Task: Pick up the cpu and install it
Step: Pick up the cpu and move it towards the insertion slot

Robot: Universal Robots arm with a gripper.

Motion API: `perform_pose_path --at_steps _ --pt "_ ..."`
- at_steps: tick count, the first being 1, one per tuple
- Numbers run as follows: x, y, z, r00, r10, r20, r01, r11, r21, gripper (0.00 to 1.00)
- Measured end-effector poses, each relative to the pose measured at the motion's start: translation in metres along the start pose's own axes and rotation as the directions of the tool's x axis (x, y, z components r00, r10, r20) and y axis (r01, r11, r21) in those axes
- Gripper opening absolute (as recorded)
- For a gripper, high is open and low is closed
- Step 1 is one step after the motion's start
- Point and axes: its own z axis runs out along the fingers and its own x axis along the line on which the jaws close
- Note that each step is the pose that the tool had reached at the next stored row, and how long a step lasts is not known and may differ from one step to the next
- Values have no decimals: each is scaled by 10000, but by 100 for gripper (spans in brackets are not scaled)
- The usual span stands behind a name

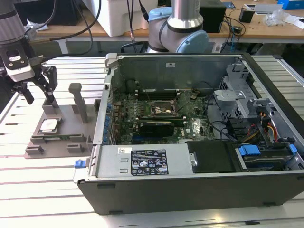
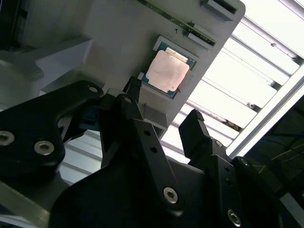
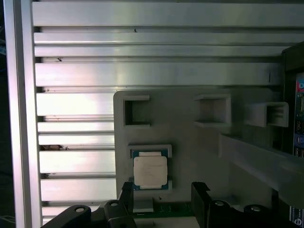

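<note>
Nothing picked yet; cpu [image 1: 49, 125] sits in the grey tray [image 1: 57, 146] at the exterior view's left, mid-height; gripper [image 1: 40, 97] hangs just above it, upper left, fingers spread and empty; socket [image 1: 161, 109] inside the case [image 1: 190, 190] looks unfilled; pick and install both outstanding.

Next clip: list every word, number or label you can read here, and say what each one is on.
Nothing can be read with confidence.
black label on the computer case: print too small to read.
small white sticker beside it: unreadable.
wrist sticker on the arm: unreadable.
cpu in the grey tray: no markings I can make out.
</note>
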Motion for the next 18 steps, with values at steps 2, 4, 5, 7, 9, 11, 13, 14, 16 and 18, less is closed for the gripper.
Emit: perform_pose_path --at_steps 2,4,5,7,9,11,13,14,16,18 --pt "0 1 10 10000 0 0 0 10000 0 60" --pt "0 1 18 10000 0 0 0 10000 0 60" --pt "0 1 21 10000 0 0 0 10000 0 60" --pt "1 2 34 10000 0 0 0 10000 0 60" --pt "1 3 46 10000 0 0 0 10000 0 60" --pt "1 3 54 10000 -1 0 1 10000 -1 60" --pt "1 4 63 10000 0 -1 0 10000 0 60" --pt "2 4 69 10000 0 -1 0 10000 0 60" --pt "2 4 77 10000 0 -1 0 10000 1 60" --pt "2 5 90 10000 0 0 0 10000 0 60"
